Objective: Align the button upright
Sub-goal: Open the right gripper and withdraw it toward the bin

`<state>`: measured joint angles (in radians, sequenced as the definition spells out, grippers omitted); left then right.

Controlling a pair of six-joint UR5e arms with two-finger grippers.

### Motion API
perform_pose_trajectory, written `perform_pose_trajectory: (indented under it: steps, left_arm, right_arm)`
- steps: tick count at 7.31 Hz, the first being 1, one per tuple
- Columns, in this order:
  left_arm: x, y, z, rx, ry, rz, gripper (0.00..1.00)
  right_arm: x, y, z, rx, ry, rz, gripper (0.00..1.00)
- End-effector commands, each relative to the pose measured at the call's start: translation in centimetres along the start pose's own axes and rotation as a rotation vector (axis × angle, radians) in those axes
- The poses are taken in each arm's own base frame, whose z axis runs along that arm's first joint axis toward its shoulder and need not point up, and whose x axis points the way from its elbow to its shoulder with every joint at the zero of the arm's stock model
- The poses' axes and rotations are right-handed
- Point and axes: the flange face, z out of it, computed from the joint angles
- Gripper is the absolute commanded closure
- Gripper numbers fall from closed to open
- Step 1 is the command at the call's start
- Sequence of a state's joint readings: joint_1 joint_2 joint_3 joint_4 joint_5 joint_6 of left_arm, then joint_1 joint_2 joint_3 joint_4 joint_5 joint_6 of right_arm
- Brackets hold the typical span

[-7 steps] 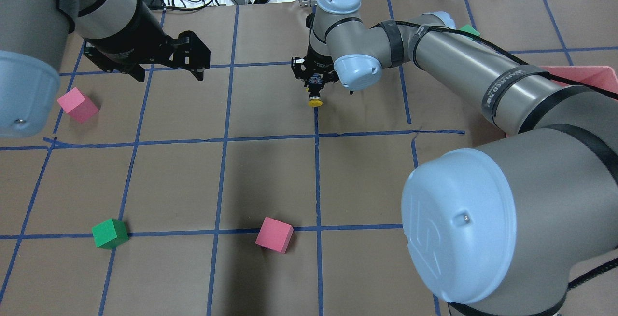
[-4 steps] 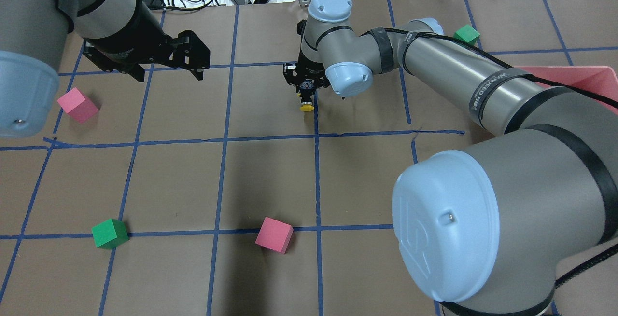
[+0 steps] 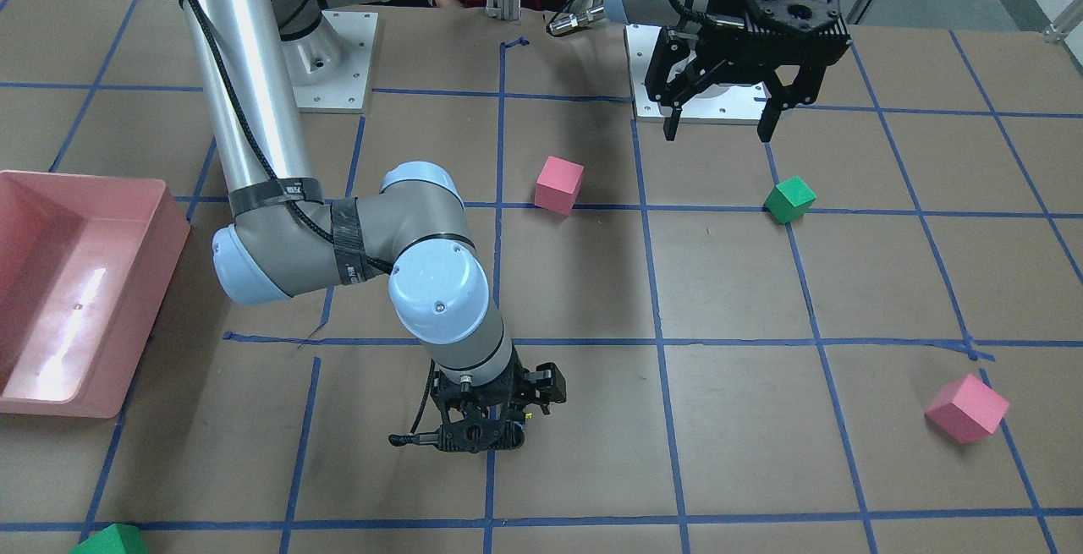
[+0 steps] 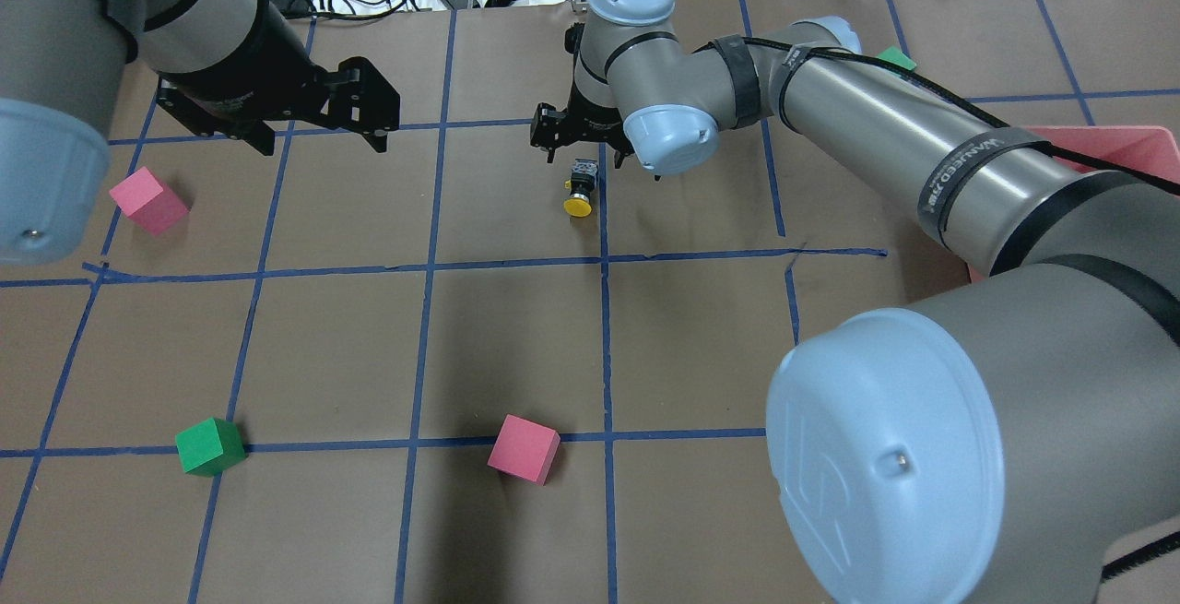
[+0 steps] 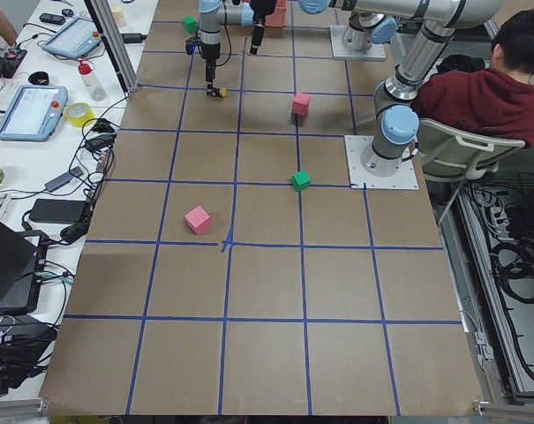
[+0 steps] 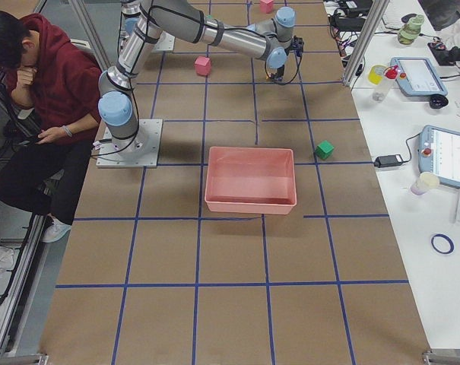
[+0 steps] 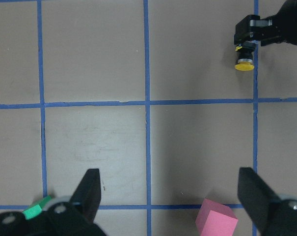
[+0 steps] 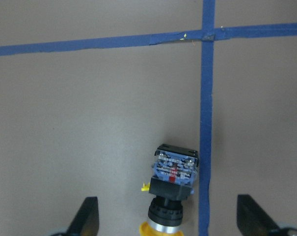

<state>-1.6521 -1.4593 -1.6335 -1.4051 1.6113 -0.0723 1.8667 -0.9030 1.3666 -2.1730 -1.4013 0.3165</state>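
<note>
— Lying on its side, is it?
— Yes. The button [image 4: 579,193] rests on the table [image 4: 498,337], cap toward the robot, long axis along the blue tape line [image 8: 205,123] just beside it. The right gripper [image 4: 584,154] hangs above, fingers spread wide to either side (touching nothing).
— The left gripper [image 3: 719,124]?
— Also gaping, well apart. The nearest pink cube [image 4: 523,448] sits far off, so I'd say nothing obstructs.

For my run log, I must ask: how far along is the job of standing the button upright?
Done: the right gripper is at the button, open, a finger on each side. In hand: no grasp; the button appears to lie on its side, yellow cap toward the robot. To do: close, tip it onto its base, release. The left gripper hangs open, apart.
</note>
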Motion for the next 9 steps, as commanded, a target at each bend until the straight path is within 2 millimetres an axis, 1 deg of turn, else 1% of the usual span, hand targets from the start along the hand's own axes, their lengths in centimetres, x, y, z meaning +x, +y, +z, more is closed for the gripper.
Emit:
perform_pose_trajectory:
  steps: [1,2,3,4,5,6,7,8,9]
  left_arm:
    - [0.0,0.0,0.1,-0.001,-0.001,0.000,0.00]
    - [0.0,0.0,0.1,-0.001,-0.001,0.000,0.00]
    - [0.0,0.0,0.1,-0.001,-0.001,0.000,0.00]
    - [0.0,0.0,0.1,-0.001,-0.001,0.000,0.00]
    - [0.0,0.0,0.1,-0.001,-0.001,0.000,0.00]
    - [0.0,0.0,0.1,-0.003,-0.001,0.002,0.00]
    - [0.0,-0.1,0.3,-0.006,0.000,-0.001,0.00]
    - [0.0,-0.1,0.4,-0.007,0.000,0.001,0.00]
    - [0.0,0.0,0.1,-0.003,0.000,0.000,0.00]
  right_arm:
    - [2.3,1.5,-2.6,0.002,0.129,-0.033,0.00]
    - [4.1,1.8,-5.0,0.028,0.146,-0.015,0.00]
    - [7.3,1.7,-7.7,0.048,0.148,0.043,0.00]
    - [10.3,2.4,-10.8,0.075,0.146,0.084,0.00]
    - [12.6,3.5,-12.7,0.087,0.148,0.118,0.00]
    - [14.2,4.1,-13.8,0.087,0.154,0.148,0.00]
    - [15.7,5.6,-16.8,0.031,0.195,0.177,0.00]
    - [17.0,6.9,-19.1,-0.004,0.230,0.202,0.00]
    - [16.8,8.1,-19.9,-0.044,0.232,0.207,0.00]
